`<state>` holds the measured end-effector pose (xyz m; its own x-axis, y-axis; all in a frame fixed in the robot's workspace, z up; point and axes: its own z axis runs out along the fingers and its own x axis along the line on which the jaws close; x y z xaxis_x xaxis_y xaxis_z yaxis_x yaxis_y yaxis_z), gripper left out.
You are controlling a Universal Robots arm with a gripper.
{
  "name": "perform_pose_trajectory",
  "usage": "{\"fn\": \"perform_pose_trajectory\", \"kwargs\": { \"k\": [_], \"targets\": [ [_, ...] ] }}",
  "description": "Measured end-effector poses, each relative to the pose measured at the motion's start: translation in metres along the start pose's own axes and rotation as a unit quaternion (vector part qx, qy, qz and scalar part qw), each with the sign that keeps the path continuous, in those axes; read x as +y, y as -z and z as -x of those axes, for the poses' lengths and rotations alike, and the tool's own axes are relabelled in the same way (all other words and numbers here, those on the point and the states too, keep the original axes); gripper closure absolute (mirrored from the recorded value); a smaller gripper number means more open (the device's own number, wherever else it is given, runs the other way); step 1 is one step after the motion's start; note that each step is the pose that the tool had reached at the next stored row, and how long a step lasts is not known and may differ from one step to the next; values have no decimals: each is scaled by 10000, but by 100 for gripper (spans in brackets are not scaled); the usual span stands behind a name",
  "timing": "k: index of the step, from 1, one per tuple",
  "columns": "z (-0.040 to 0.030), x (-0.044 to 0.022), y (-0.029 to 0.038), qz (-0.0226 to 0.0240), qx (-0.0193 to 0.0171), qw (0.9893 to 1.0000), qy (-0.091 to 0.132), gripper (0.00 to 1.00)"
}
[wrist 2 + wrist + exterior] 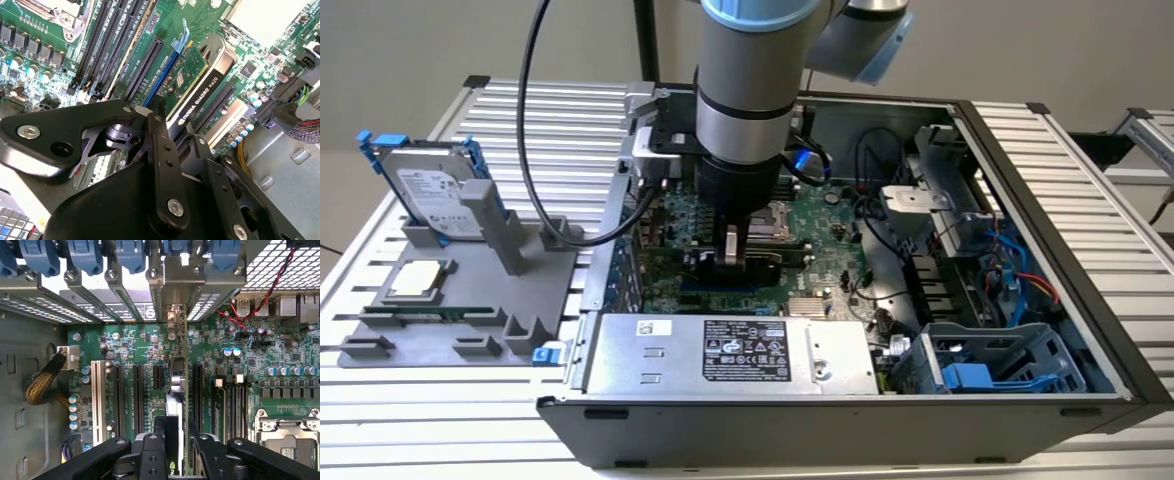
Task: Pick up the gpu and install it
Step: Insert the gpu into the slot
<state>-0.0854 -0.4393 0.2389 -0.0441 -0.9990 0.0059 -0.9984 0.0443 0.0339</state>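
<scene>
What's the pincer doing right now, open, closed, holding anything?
Pincer: closed on the gpu, which stands on edge over the blue motherboard slot inside the computer case.

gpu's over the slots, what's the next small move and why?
Probably a short straight press down. In the second wrist view the pincer grips the gpu edge-on along the blue slot; in the first wrist view its bracket meets the rear opening. Whether it is seated is unclear.

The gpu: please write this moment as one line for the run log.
gripper: shut on gpu | gpu: edge-down over blue slot on motherboard | seating: cannot tell | place: inside open computer case
</scene>
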Motion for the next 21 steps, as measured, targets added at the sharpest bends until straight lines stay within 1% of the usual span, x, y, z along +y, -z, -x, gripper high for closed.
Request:
{"fn": "perform_pose_trajectory", "kwargs": {
  "k": [16,17,20,21],
  "targets": [
    [4,1,6,-1,-2,10000,0,100],
    [10,0,16,2,5,10000,-1,100],
    [13,3,14,0,3,10000,1,100],
    [19,2,7,-5,-6,10000,1,100]
  ]
}}
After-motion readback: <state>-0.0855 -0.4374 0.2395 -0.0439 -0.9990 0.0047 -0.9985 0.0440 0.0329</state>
